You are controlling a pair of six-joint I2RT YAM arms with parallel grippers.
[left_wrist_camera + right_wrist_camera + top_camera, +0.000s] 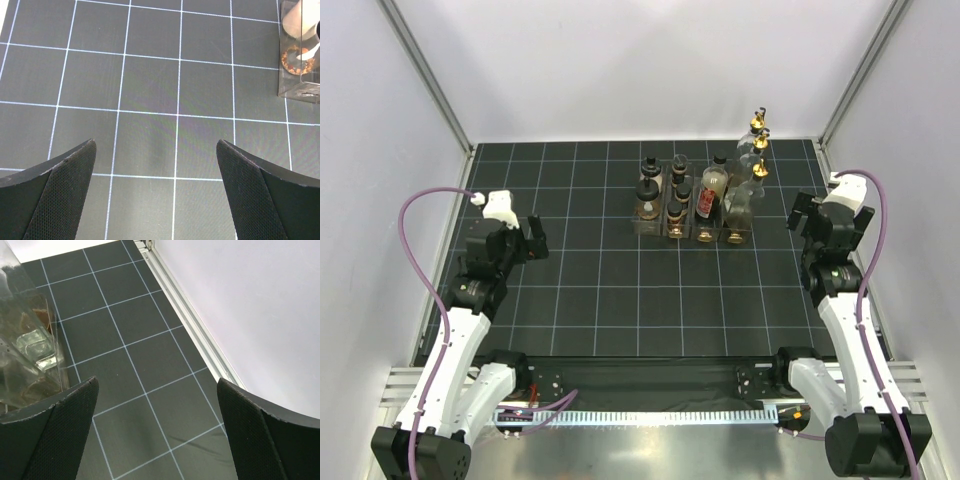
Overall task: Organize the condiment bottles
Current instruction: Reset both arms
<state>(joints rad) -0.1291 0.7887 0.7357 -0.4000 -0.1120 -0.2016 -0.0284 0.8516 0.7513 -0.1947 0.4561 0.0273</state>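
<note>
The condiment bottles stand in and around a clear plastic rack (pixel 672 232) at the middle right of the mat. Short brown bottles with black caps (pixel 648 188) fill its left columns. A red-labelled bottle (pixel 706 204) stands further right. Tall clear bottles with gold spouts (pixel 758 150) stand in a row at the right back; I cannot tell whether they are inside the rack. My left gripper (pixel 535 240) (pixel 155 145) is open and empty, well left of the rack. My right gripper (pixel 802 215) (pixel 156 382) is open and empty, just right of the rack.
The rack's near corner (pixel 300 92) shows at the top right of the left wrist view. A clear bottle in the rack (pixel 35 347) shows at the left of the right wrist view. The enclosure's metal rail (pixel 195 320) and white wall run close on the right.
</note>
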